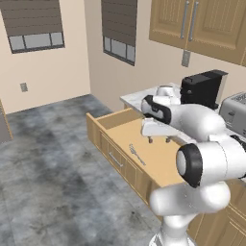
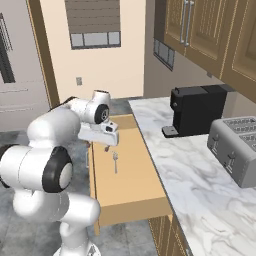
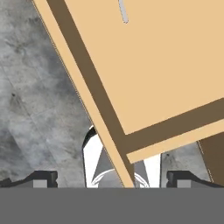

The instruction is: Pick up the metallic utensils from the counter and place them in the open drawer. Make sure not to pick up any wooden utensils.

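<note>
A slim all-silver fork (image 1: 137,153) (image 2: 115,161), one of the metallic utensils, lies flat on the pale floor of the open drawer (image 1: 161,161) (image 2: 131,187). My gripper (image 1: 159,140) (image 2: 106,148) hangs open just above the drawer's inside, a little beyond the fork, with nothing between its fingers. In the hand view the open gripper (image 3: 113,179) looks down over the drawer (image 3: 166,65) and its front corner, and one end of the fork (image 3: 124,13) shows at the top. The counter is in view; the wooden utensils are out of view.
To the right of the drawer runs a marbled top (image 2: 185,170) bearing a black coffee machine (image 1: 202,89) (image 2: 195,110) and a silver toaster (image 1: 235,113) (image 2: 237,150). Wall cabinets (image 1: 192,21) hang above it. Grey tiled floor (image 1: 48,173) spreads to the left.
</note>
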### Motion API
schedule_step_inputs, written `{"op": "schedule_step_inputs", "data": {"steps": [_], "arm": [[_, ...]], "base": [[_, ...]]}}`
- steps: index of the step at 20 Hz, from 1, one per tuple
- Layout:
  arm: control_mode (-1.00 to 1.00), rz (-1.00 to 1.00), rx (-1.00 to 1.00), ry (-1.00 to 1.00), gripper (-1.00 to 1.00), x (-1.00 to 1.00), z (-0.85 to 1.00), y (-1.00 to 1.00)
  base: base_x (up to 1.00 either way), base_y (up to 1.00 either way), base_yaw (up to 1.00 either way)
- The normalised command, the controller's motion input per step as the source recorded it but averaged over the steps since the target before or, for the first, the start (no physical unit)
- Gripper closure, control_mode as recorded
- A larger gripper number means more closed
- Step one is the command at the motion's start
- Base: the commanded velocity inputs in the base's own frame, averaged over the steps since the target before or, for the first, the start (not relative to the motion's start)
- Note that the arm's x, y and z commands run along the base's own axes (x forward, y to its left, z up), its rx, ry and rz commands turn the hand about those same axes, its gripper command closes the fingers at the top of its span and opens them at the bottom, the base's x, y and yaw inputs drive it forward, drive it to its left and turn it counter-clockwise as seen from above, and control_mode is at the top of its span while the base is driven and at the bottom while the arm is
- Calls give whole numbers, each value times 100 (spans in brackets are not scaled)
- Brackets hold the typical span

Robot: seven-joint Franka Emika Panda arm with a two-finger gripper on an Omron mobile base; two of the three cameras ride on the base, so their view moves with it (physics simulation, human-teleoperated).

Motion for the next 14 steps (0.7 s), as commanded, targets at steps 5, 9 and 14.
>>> {"op": "schedule_step_inputs", "data": {"steps": [5,9,14], "arm": [[-100,-8,0,-6,-100,-100,93,0],[-100,-8,-4,-7,-100,-100,70,1],[-100,-8,-11,-4,-100,-73,46,2]], "base": [[0,0,0],[0,0,0],[0,0,0]]}}
